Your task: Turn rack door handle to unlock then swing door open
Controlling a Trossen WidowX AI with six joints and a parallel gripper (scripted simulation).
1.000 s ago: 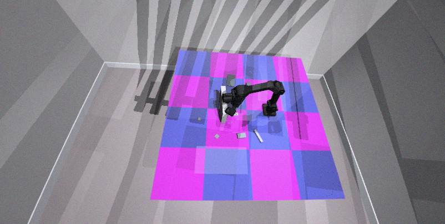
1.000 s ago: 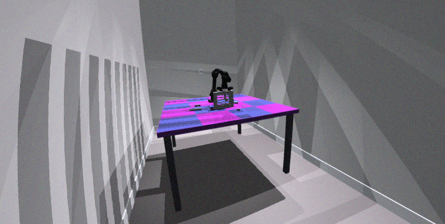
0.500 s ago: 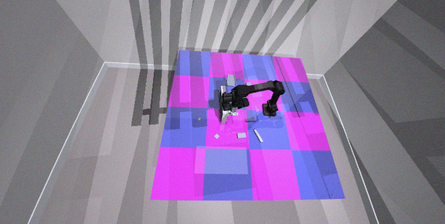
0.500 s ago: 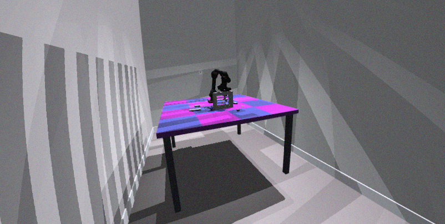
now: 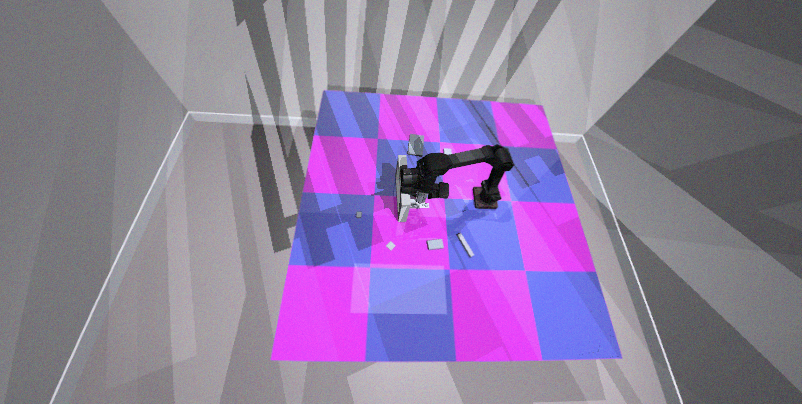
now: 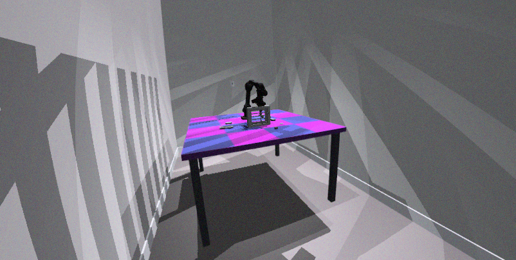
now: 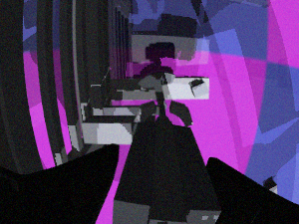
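Note:
The grey rack frame (image 5: 403, 214) (image 6: 249, 118) stands upright near the middle of the checkered table. Thin horizontal bars show through it in the exterior view, and dark upright bars fill the left of the wrist view. My gripper (image 5: 411, 176) (image 6: 259, 103) (image 7: 162, 159) points down close beside the frame, with its black fingers apart. The dark upright handle (image 7: 164, 173) stands between them in the wrist view, and a sliver of magenta table shows between it and the left finger. Contact with the handle is not clear. The door's angle is hard to tell, as the arm hides part of it.
A grey block (image 5: 415, 144) and a small white block (image 5: 447, 151) lie behind the arm. A flat block (image 5: 434, 243), a long bar (image 5: 465, 245) and a small tile (image 5: 390, 245) lie toward the front. A tiny block (image 5: 358, 214) lies left of the frame.

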